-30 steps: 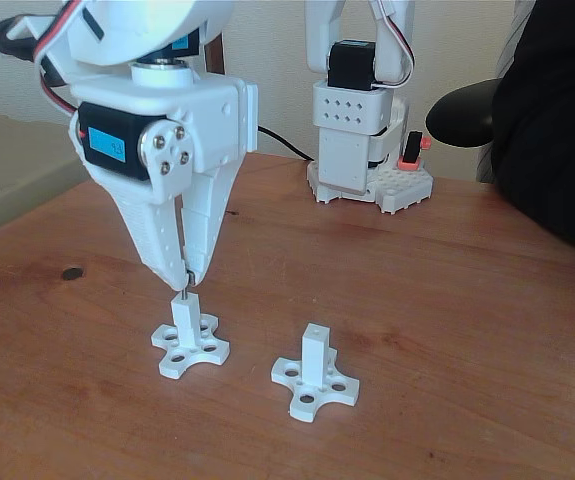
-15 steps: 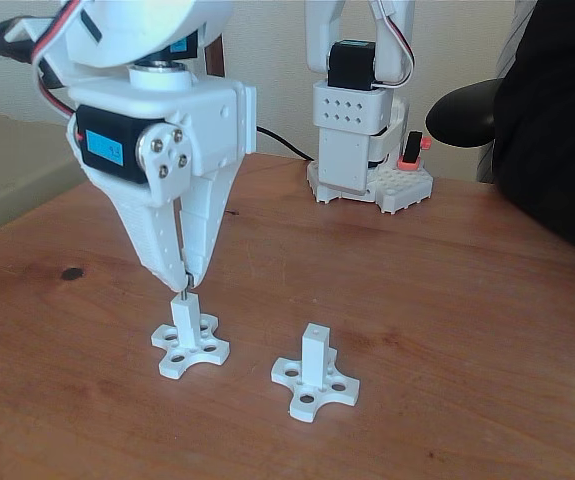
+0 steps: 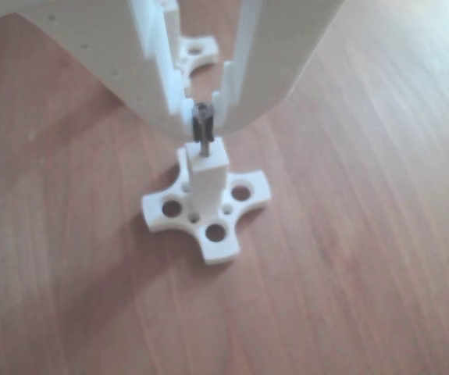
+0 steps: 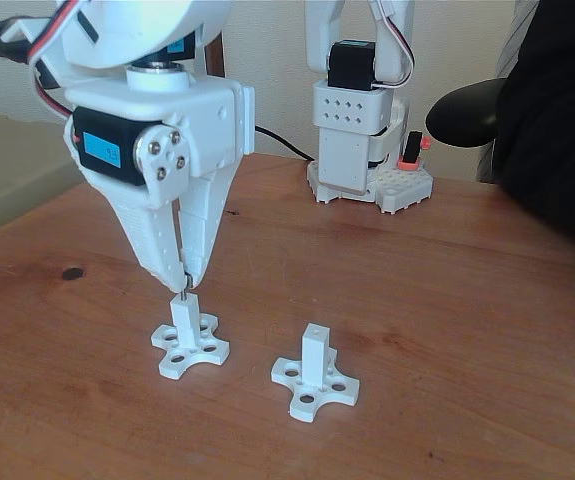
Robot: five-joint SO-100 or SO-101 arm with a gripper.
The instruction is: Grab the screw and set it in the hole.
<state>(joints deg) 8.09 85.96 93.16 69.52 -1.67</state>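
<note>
other view shows the claw (image 3: 202, 117) pinching the screw (image 3: 201, 129), its tip in the hole (image 3: 204, 154)

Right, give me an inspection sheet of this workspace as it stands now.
Surface: brown wooden table, one small dark spot near the left edge of the fixed view.
Job's things: screw upright, its tip in the hole at the top of the left post; most of its shank is above the post.
Clutter: a second white post on a cross base, its top hole empty.
Gripper: gripper points down, shut on the screw's head.
Cables: black cable running behind the arm; red and white leads at the arm's top.
Surroundings: white arm base at the back, pale wall, a dark sleeve at right.
</note>
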